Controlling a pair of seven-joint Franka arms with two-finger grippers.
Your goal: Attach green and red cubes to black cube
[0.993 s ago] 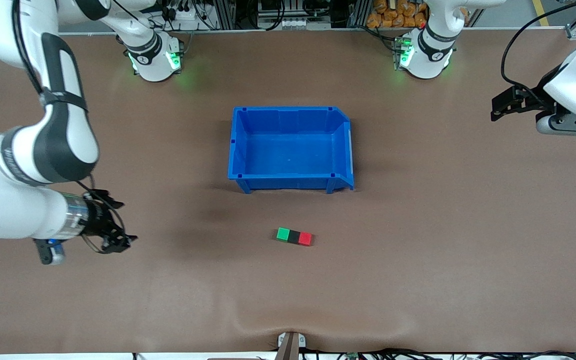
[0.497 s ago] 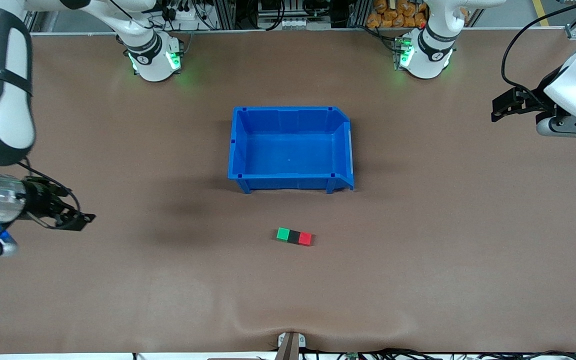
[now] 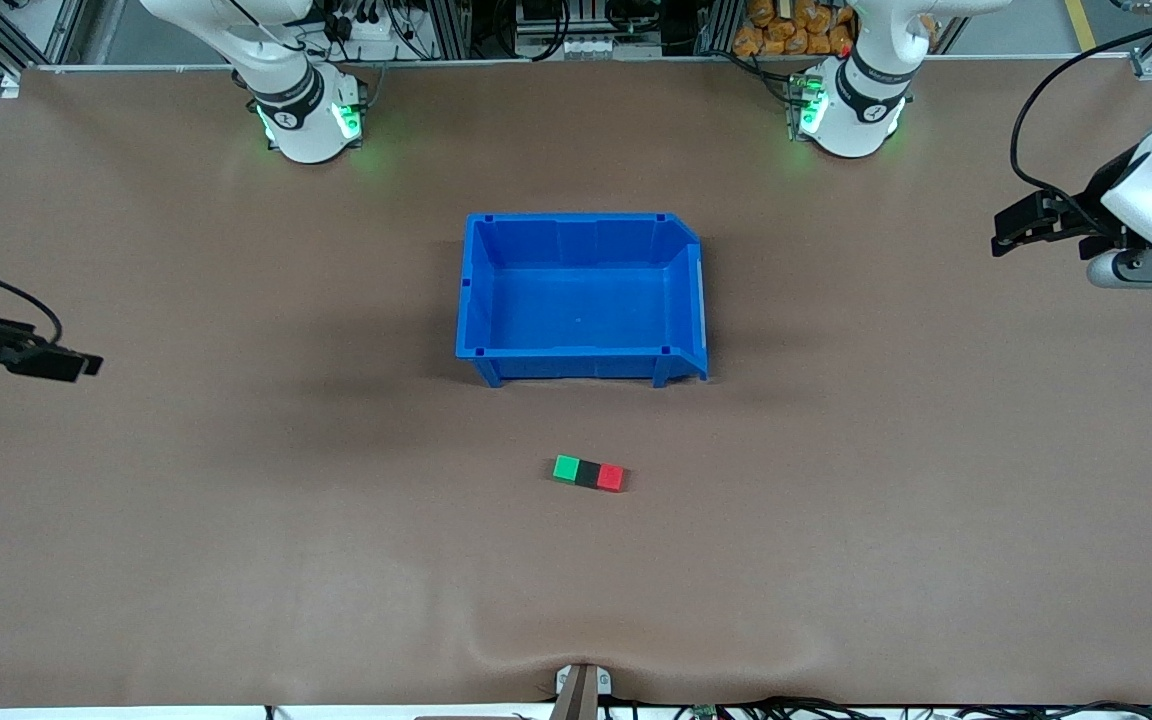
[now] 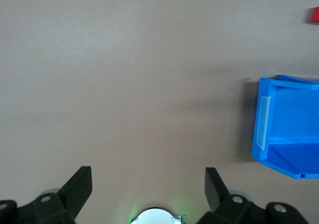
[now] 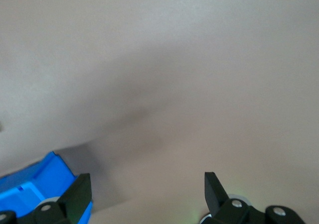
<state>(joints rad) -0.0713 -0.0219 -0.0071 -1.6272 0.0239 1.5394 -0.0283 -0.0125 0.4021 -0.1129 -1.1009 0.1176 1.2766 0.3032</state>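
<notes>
Brown matting (image 3: 886, 520) covers the whole table, rippled slightly along the edge nearest the front camera. On it the green cube (image 3: 566, 468), the black cube (image 3: 587, 473) and the red cube (image 3: 611, 477) lie in one row, faces touching, black in the middle. Taking the blue bin (image 3: 581, 297) as a clock centre in the front view, the row sits at about six o'clock, near the bin yet apart from it.

From this layout, the joining looks done, and what remains is to clear the arms away without disturbing the row. Doing that well means keeping both grippers high and well apart from the cubes.

At about nine o'clock the right gripper (image 3: 61, 362) hangs over bare mat at the right arm's end, fingers spread wide in the right wrist view (image 5: 147, 196), holding nothing. At about three o'clock the left gripper (image 3: 1016, 225) is over the left arm's end, likewise released and empty (image 4: 148, 191).

Both bases glow green along the table's top edge, with racks and cables past them.
</notes>
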